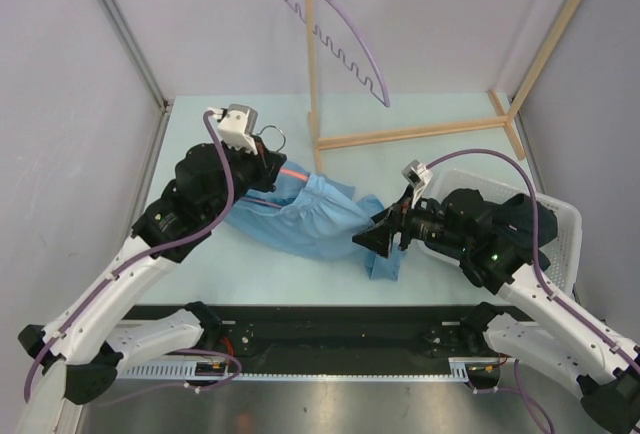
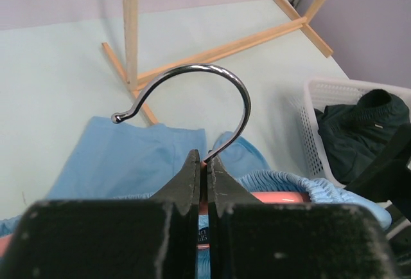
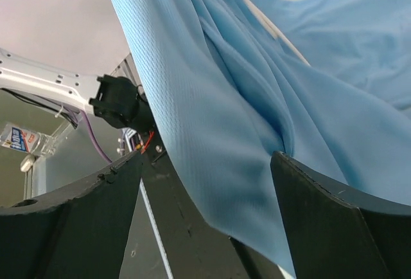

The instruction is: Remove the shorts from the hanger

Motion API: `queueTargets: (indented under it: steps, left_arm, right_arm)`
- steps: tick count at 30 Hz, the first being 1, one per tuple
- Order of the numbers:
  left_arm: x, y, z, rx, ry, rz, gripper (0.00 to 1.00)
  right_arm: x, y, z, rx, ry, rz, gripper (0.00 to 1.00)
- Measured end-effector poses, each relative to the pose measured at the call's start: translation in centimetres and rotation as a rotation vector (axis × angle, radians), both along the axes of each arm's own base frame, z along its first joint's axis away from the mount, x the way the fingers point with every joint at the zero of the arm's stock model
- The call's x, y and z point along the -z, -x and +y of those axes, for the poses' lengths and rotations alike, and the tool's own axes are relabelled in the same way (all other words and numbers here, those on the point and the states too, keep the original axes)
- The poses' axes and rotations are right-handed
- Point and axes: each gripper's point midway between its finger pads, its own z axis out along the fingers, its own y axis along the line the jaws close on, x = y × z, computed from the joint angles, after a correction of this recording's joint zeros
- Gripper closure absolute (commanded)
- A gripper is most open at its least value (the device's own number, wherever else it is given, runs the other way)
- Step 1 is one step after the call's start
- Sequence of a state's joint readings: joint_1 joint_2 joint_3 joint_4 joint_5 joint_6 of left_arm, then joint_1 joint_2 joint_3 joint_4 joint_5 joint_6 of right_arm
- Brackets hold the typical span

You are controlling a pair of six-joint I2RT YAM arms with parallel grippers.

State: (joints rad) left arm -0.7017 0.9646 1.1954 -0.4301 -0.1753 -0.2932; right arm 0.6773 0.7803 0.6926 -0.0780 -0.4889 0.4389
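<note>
L hand point(image 2: 207, 163) is clamped tight on the neck of the hanger point(image 2: 200, 67). The metal hook curls up just beyond its fingertips. The pink bar runs under the fingers w/ the blue shorts point(image 2: 148, 157) bunched on it; the rest of the cloth lies on the bench point(image 2: 51, 67) ahead of the hand. R hand point(image 3: 207, 163) is wide apart, a fold of the blue shorts hanging between its fingers, not pinched. Black shorts point(image 2: 359, 128) sit in the basket point(image 2: 313, 131), off to the right of L hand.

Crumpled light blue shorts point(image 1: 300, 219) on pink hanger point(image 2: 276, 197); black shorts point(image 2: 359, 131) in basket point(image 2: 311, 131).
</note>
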Motion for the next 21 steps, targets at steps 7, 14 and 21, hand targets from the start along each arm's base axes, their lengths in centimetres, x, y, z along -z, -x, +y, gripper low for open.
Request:
queueTargets:
  steps: [7, 14, 21]
  left_arm:
    - [-1.7, -0.3, 1.4, -0.066, 0.005, -0.036, 1.0]
    - [-3.3, 0.2, 3.0, -0.12, 0.03, -0.076, 1.0]
    - [-4.4, 0.7, 4.4, -0.166, 0.054, -0.106, 1.0]
  right_arm:
    - [1.3, 0.3, -0.3, -0.001, 0.047, 0.027, 0.21]
    - [1.8, 0.4, -0.2, -0.002, 0.062, 0.04, 0.37]
    - [1.9, -0.6, -0.3, 0.055, 0.064, 0.043, 1.0]
